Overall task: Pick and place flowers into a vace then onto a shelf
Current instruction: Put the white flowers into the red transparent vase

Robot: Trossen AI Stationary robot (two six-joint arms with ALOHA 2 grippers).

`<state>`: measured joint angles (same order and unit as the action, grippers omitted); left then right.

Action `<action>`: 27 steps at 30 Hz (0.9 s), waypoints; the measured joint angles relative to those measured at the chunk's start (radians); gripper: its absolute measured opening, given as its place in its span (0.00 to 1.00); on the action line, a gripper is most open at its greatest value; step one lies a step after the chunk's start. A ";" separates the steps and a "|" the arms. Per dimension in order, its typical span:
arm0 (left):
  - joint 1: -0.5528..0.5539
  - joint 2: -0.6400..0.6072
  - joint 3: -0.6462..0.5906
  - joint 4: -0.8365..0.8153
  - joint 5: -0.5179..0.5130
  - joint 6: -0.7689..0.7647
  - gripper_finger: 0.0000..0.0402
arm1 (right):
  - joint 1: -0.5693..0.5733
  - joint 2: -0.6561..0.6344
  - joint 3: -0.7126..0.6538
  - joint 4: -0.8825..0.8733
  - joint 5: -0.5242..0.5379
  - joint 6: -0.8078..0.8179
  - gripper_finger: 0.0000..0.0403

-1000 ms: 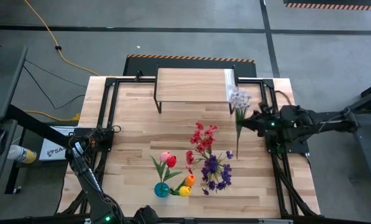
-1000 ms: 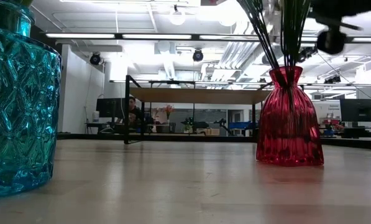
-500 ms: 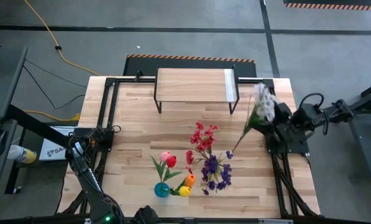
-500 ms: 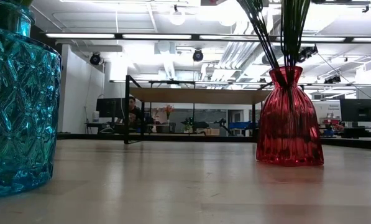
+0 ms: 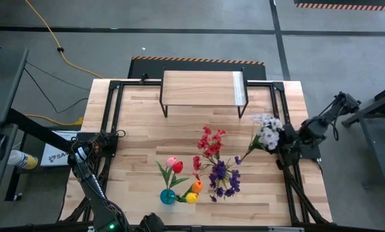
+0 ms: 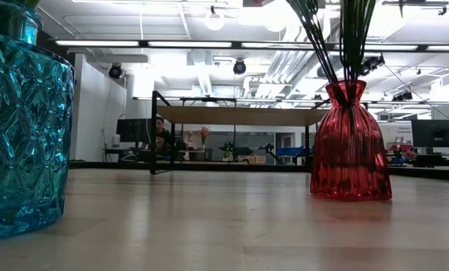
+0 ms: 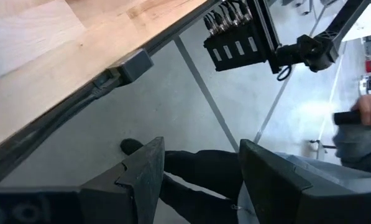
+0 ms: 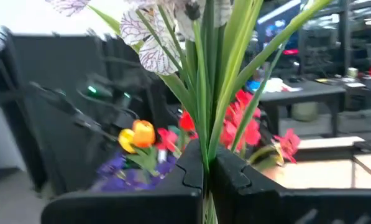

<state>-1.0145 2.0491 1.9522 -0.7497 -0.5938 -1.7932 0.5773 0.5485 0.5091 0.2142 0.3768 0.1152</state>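
White sprig (image 5: pixel 267 131) hung at the table's three o'clock, pinched in my right gripper (image 8: pixel 205 176). Two vases already held flowers; the shelf (image 5: pixel 202 88) at twelve stood bare. My left gripper (image 7: pixel 197 177) idled, parted, empty.

Vases (image 5: pixel 168 196) in front of shelf (image 5: pixel 202 88)

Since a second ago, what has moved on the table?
The right hand, shut on the white sprig, has swung it from beside the shelf out to the table's right edge and back toward the red vase. The left hand, both vases and the other flowers have stayed put.
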 joint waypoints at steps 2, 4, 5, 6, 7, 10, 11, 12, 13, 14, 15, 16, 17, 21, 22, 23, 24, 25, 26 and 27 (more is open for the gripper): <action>0.000 0.000 0.000 0.010 0.003 -0.001 0.59 | 0.016 0.025 0.000 0.000 0.036 -0.012 0.00; 0.000 0.000 0.000 0.024 0.012 -0.001 0.59 | 0.026 0.049 -0.001 0.005 0.063 -0.016 0.00; 0.000 0.000 0.000 0.028 0.014 -0.002 0.59 | 0.030 0.063 -0.001 0.017 0.065 -0.017 0.00; 0.000 0.000 0.000 0.029 0.014 -0.002 0.59 | 0.032 0.078 -0.001 0.033 0.068 -0.019 0.00; 0.000 0.000 0.000 0.032 0.014 -0.002 0.59 | 0.033 0.094 -0.001 0.048 0.071 -0.022 0.00; 0.000 0.000 0.000 0.039 0.016 -0.001 0.59 | 0.034 0.144 -0.001 0.087 0.100 -0.037 0.00; 0.000 0.000 0.000 0.045 0.016 -0.001 0.59 | 0.034 0.159 -0.001 0.102 0.110 -0.039 0.00; 0.000 0.000 0.000 0.049 0.016 -0.001 0.59 | 0.033 0.176 -0.002 0.121 0.115 -0.038 0.00; 0.000 0.000 0.000 0.049 0.016 -0.001 0.59 | 0.032 0.192 -0.002 0.142 0.122 -0.038 0.00; 0.000 0.000 0.000 0.049 0.016 -0.001 0.59 | 0.032 0.209 -0.002 0.162 0.130 -0.039 0.00; 0.000 0.000 0.000 0.050 0.016 -0.001 0.59 | 0.032 0.225 -0.002 0.178 0.136 -0.039 0.00; 0.000 0.000 0.000 0.051 0.016 -0.001 0.59 | 0.032 0.241 -0.002 0.191 0.143 -0.039 0.00; 0.000 0.000 0.000 0.051 0.016 -0.001 0.59 | 0.032 0.257 -0.002 0.204 0.154 -0.039 0.00; 0.000 0.000 0.000 0.052 0.017 -0.001 0.59 | 0.032 0.302 -0.002 0.223 0.224 -0.035 0.00; 0.000 0.000 0.000 0.052 0.017 -0.001 0.59 | 0.032 0.312 -0.002 0.224 0.232 -0.028 0.00; 0.000 0.000 0.000 0.052 0.018 -0.001 0.59 | 0.032 0.322 -0.002 0.227 0.243 -0.022 0.00; 0.000 0.000 0.000 0.052 0.019 -0.001 0.59 | 0.032 0.332 -0.002 0.233 0.246 -0.017 0.00; 0.000 0.000 0.000 0.052 0.019 -0.001 0.59 | 0.032 0.341 -0.002 0.242 0.250 -0.014 0.00; 0.000 0.000 0.000 0.052 0.019 -0.001 0.59 | 0.032 0.350 -0.002 0.251 0.257 -0.013 0.00; 0.000 0.000 0.000 0.052 0.019 -0.001 0.59 | 0.032 0.359 -0.002 0.261 0.262 -0.013 0.00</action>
<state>-1.0145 2.0491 1.9522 -0.6975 -0.5743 -1.7939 0.6091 0.9073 0.5076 0.4749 0.6389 0.1025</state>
